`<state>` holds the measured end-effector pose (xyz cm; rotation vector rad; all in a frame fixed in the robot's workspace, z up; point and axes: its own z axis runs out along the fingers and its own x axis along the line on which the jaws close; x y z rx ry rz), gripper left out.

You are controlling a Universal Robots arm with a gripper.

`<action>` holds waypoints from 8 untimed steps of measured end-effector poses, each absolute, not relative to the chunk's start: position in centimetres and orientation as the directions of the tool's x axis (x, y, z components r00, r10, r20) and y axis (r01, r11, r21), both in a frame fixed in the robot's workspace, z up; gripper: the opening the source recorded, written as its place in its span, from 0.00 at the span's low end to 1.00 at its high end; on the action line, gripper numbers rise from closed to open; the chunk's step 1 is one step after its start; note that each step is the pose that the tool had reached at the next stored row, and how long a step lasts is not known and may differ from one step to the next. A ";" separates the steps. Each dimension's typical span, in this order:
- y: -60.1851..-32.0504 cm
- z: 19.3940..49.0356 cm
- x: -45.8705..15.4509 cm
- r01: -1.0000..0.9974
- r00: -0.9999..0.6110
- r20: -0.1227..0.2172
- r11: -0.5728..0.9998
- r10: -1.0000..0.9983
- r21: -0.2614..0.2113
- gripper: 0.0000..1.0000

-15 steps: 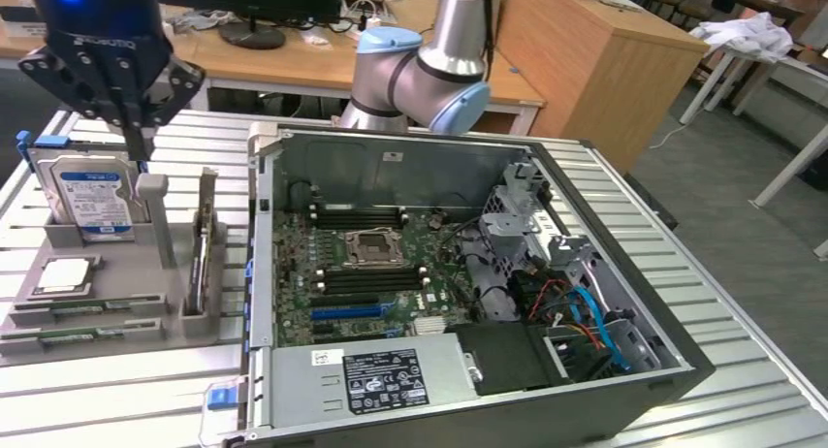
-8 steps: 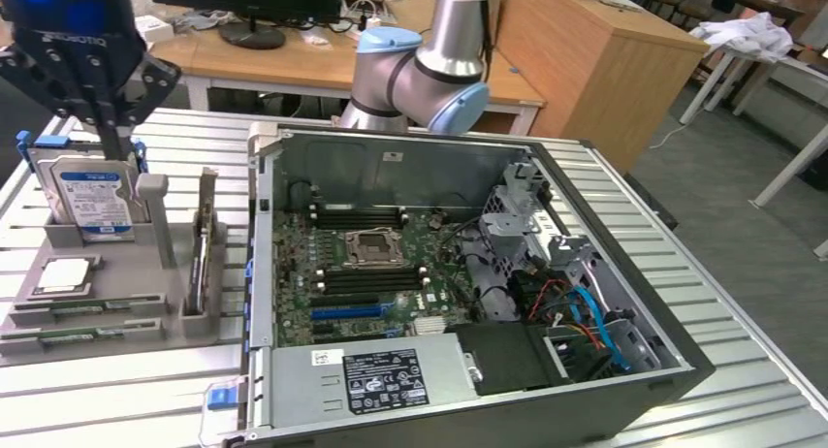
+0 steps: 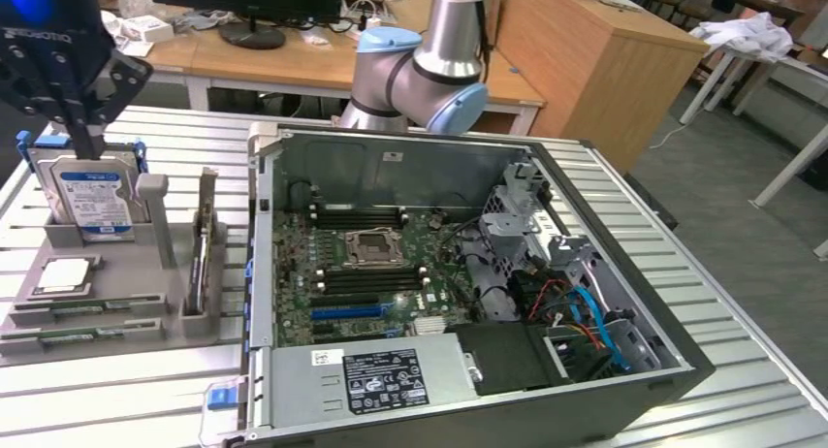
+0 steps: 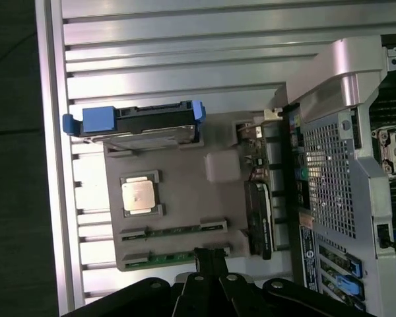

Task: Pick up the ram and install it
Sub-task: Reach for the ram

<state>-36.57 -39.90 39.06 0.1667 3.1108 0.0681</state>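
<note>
The jaws are pressing shut on nothing, hanging above the grey holder (image 4: 185, 191). The ram (image 4: 165, 258) is standing on its long edge in its cradle there, beside a second stick (image 4: 175, 231). A clean pick is likely calling for centring along the stick, square to its thin edges. The holder is sitting on a ribbed metal table (image 3: 130, 390) beside the open computer case (image 3: 518, 273), with wooden desks (image 3: 298, 65) standing behind.

From where I stand, the exterior view looks down at a slant across the slatted table (image 3: 130, 400), fairly near the open computer case (image 3: 375, 162). The wrist view faces straight down, well above the grey parts holder (image 4: 185, 198). Both views share that holder and the case's near edge.
</note>
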 end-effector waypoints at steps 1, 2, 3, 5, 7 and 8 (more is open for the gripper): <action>-39.9 39.0 -36.8 0.106 -0.994 -0.023 0.993 0.107 0.045 0.11; -39.9 39.0 -36.9 0.106 -0.994 -0.023 0.993 0.107 0.045 0.11; -39.9 39.0 -37.1 0.106 -0.994 -0.023 0.993 0.107 0.045 0.11; -39.9 39.0 -37.4 0.106 -0.994 -0.023 0.993 0.107 0.045 0.11; -39.9 39.0 -37.6 0.106 -0.994 -0.023 0.993 0.107 0.045 0.11; -39.9 39.0 -37.7 0.106 -0.994 -0.023 0.993 0.107 0.045 0.11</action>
